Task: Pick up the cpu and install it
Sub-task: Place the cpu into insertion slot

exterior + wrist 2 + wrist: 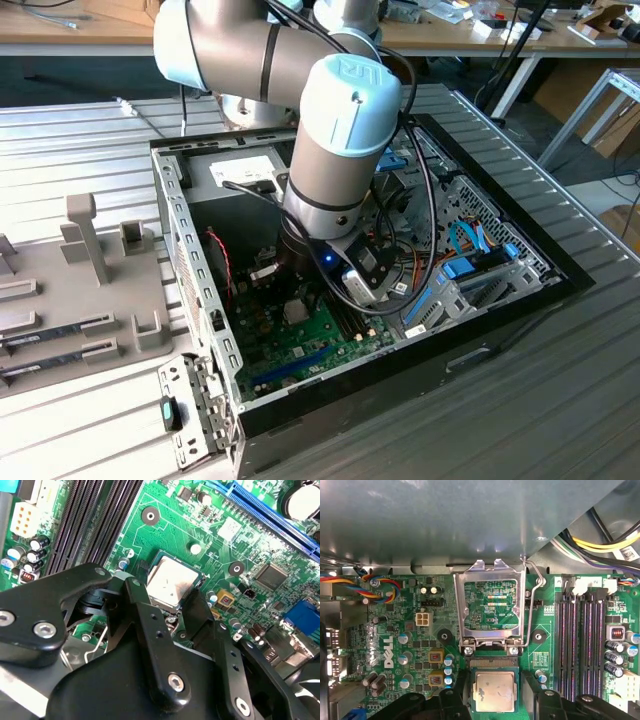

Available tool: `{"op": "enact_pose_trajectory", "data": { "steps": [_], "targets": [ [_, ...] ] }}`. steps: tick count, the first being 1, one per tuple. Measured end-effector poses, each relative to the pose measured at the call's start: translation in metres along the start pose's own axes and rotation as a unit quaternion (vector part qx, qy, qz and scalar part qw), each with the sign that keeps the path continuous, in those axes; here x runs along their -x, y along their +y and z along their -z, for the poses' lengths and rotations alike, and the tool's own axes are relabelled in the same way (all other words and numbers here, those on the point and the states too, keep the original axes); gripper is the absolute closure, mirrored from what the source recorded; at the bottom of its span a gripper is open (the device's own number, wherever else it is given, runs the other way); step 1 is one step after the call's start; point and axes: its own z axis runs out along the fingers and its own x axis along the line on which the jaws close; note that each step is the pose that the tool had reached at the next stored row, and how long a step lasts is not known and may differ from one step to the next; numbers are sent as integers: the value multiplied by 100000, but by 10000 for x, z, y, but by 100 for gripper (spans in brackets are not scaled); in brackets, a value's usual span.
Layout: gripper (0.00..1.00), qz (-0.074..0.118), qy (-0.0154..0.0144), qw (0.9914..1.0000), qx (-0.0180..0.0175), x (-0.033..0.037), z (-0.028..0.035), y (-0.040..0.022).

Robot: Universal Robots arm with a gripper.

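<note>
First wrist view has the cpu [494, 691] lying silvery side up between the two black fingers [462, 695] of the end effector [494, 702]. It sits just beside the hinge of the raised metal load frame [493, 571] on the green motherboard [410, 645]. The fingers stand beside two opposite edges of the chip, parted wider than its width and not yet gripping it. I cannot tell whether it rests fully in the socket or sits slightly above it. In the exterior view the arm [340, 130] reaches down into the open computer case [190, 260] on the ribbed table [560, 400].
</note>
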Motion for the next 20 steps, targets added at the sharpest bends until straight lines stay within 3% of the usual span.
{"op": "enact_pose_trajectory", "data": {
  "steps": [3, 5, 10, 11, 13, 20],
  "targets": [
    [45, -3, -11, 100000, -46, -1, 0, 0],
    [45, -10, -56, 99999, -390, -3, 11, 1],
    [45, -13, -124, 99998, -597, -5, 66, -3],
    [45, -22, -115, 99996, -886, -5, 67, -4],
    [45, -30, -93, 99982, -1871, -5, 66, -8],
    [45, 740, -70, 99980, -1842, 20, 54, -25]
  ]
}}
